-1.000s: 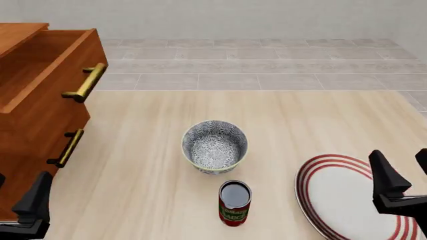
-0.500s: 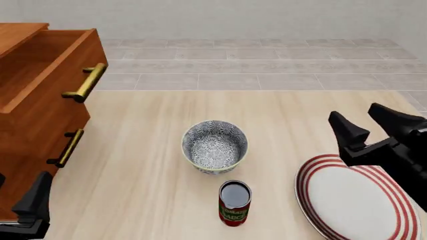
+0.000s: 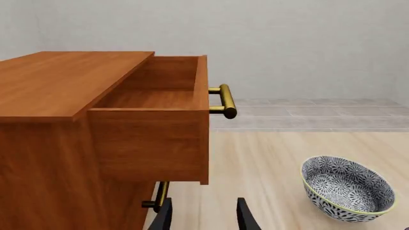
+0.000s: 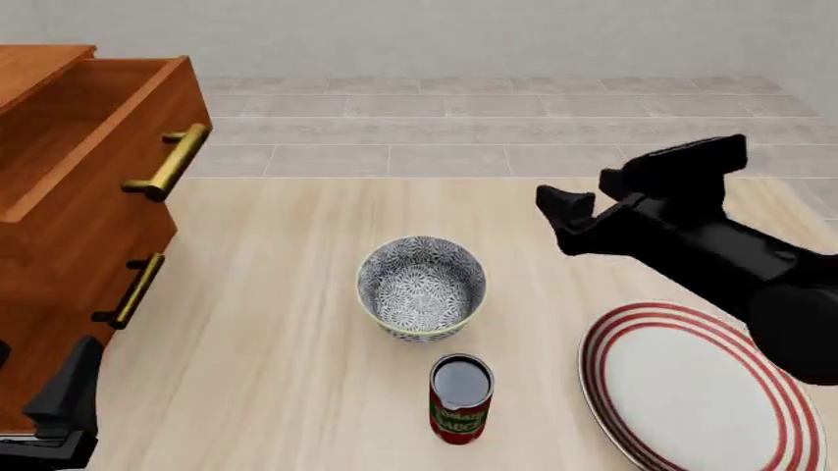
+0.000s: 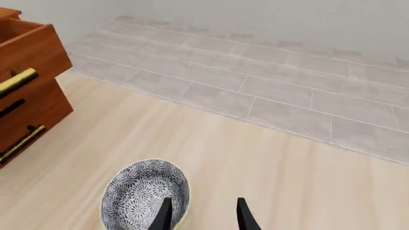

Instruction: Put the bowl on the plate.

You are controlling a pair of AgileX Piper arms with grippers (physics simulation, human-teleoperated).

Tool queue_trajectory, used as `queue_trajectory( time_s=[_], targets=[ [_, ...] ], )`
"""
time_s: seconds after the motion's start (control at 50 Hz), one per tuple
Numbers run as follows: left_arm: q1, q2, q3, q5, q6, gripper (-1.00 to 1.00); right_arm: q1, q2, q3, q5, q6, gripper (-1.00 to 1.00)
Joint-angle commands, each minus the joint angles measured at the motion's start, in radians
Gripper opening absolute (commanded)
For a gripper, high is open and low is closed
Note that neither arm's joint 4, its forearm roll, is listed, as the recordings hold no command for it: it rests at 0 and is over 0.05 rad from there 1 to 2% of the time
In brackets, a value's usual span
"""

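The floral blue-grey bowl (image 4: 422,287) stands upright mid-table, with nothing in it. The white plate (image 4: 681,392) with red rings lies at the near right, bare. My right gripper (image 4: 583,191) hovers open to the right of the bowl and beyond the plate, pointing left. In the right wrist view the bowl lies mostly left of the fingertips, one over the bowl's rim, gripper (image 5: 203,213) holding nothing. My left gripper (image 4: 39,368) rests open at the near left by the dresser. From the left wrist the bowl (image 3: 347,188) shows beyond the open gripper (image 3: 203,218).
A small red can (image 4: 460,397) stands just in front of the bowl, between it and the table's near edge. A wooden dresser (image 4: 78,196) with its top drawer (image 3: 147,120) pulled open and brass handles (image 4: 171,162) fills the left side.
My right arm has swung up off the plate, away from me and leftward, ending near the bowl's right side. The bowl, can, plate and left arm have stayed still.
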Motion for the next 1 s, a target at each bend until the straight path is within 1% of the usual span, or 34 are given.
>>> queue_trajectory(
  time_s=[0.02, 0.04, 0.08, 0.1, 0.12, 0.16, 0.2, 0.28, 0.36, 0.42, 0.58, 0.68, 0.7, 1.0],
  targets=[
    [0.0, 0.0, 0.0, 0.0, 0.0, 1.0, 0.082, 0.156, -0.105, 0.07, 0.036, 1.0],
    [0.0, 0.0, 0.0, 0.0, 0.0, 1.0, 0.066, 0.2, -0.128, 0.092, 0.026, 1.0],
    [0.0, 0.0, 0.0, 0.0, 0.0, 1.0, 0.082, 0.208, -0.134, 0.107, 0.02, 1.0],
    [0.0, 0.0, 0.0, 0.0, 0.0, 1.0, 0.076, 0.233, -0.151, 0.126, 0.041, 1.0],
    [0.0, 0.0, 0.0, 0.0, 0.0, 1.0, 0.083, 0.228, -0.152, 0.127, 0.037, 1.0],
    [0.0, 0.0, 0.0, 0.0, 0.0, 1.0, 0.092, 0.25, -0.168, 0.153, 0.064, 1.0],
    [0.0, 0.0, 0.0, 0.0, 0.0, 1.0, 0.108, 0.266, -0.183, 0.171, 0.074, 1.0],
    [0.0, 0.0, 0.0, 0.0, 0.0, 1.0, 0.123, 0.298, -0.201, 0.189, 0.071, 1.0],
    [0.0, 0.0, 0.0, 0.0, 0.0, 1.0, 0.129, 0.316, -0.213, 0.2, 0.093, 1.0],
    [0.0, 0.0, 0.0, 0.0, 0.0, 1.0, 0.116, 0.35, -0.237, 0.215, 0.094, 1.0],
    [0.0, 0.0, 0.0, 0.0, 0.0, 1.0, 0.094, 0.412, -0.283, 0.246, 0.067, 1.0],
    [0.0, 0.0, 0.0, 0.0, 0.0, 1.0, 0.095, 0.46, -0.302, 0.265, 0.077, 1.0],
    [0.0, 0.0, 0.0, 0.0, 0.0, 1.0, 0.099, 0.473, -0.306, 0.271, 0.086, 1.0],
    [0.0, 0.0, 0.0, 0.0, 0.0, 1.0, 0.086, 0.578, -0.345, 0.281, 0.085, 1.0]
  ],
)
